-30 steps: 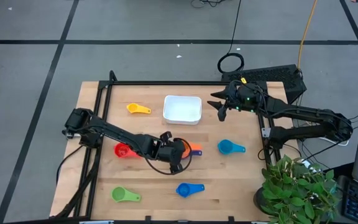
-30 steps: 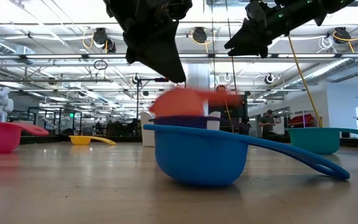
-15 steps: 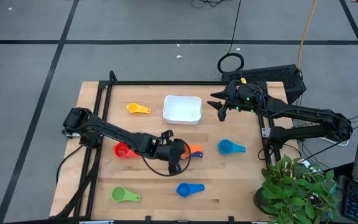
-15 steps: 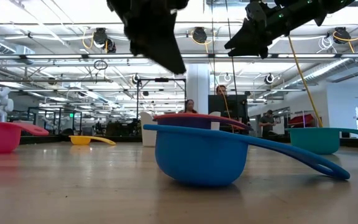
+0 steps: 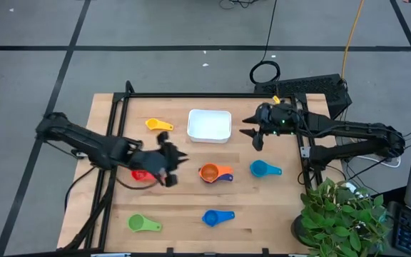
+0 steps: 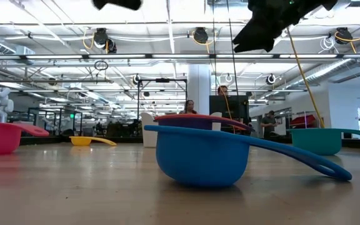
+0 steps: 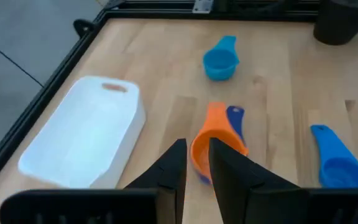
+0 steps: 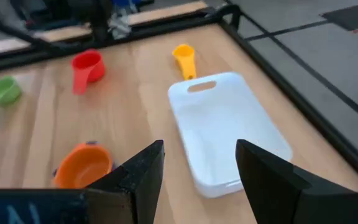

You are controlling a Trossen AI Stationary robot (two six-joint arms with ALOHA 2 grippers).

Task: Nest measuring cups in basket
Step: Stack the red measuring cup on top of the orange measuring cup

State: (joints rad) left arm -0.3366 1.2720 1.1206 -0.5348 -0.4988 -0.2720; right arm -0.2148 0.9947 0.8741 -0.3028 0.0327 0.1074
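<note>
Colleague: claw state, both sides?

Me: left gripper [image 5: 170, 165] hangs over the middle of the desk, between the red cup [image 5: 141, 173] and the orange cup [image 5: 208, 172]. Fingers drawn almost together, nothing between them. Right gripper [image 5: 254, 137] hovers just off the basket [image 5: 210, 125] on its right side, fingers well apart, also empty.

Colleague: where do the cups lie?

Me: orange sits inside the navy cup [image 5: 225, 175] at desk centre. Yellow cup [image 5: 158, 125] is beside the basket toward the far left corner. Teal cup [image 5: 262, 169] is toward the right edge. Blue cup [image 5: 216, 217] and green cup [image 5: 143, 224] lie along the near edge. The basket, at the far edge, holds nothing.

Colleague: handling notes?

Me: judgement only. Thin moulded plastic, so light, rigid and smooth. A cup will likely skid or tip if I nudge its bowl. Best hold looks like the flat handle, pinched across its width, or one finger inside the rim and one outside. For the orange-navy pair, pinch both handles together so the pair lifts as one
</note>
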